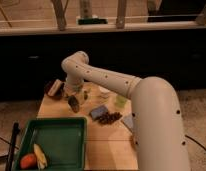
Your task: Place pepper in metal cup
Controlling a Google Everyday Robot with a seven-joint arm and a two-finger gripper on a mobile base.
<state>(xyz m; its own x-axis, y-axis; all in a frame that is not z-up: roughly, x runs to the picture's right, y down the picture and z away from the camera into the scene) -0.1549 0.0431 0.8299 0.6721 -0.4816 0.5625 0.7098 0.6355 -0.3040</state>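
Observation:
My gripper (pixel 73 103) hangs from the white arm over the back left part of the wooden table (pixel 111 142), close above the tabletop. A dark round vessel (pixel 55 89), apparently the metal cup, sits at the table's back left corner, just left of the gripper. A small green item (pixel 86 93), possibly the pepper, stands just right of the gripper. I cannot tell whether the gripper holds anything.
A small white cup (pixel 103 91) and a pale green cup (pixel 120 101) stand at the back. A blue packet (pixel 98 112) and a dark brown clump (pixel 110 118) lie mid-table. A green tray (pixel 56 142) at front left holds an orange item (pixel 28 160) and a yellow item (pixel 40 156).

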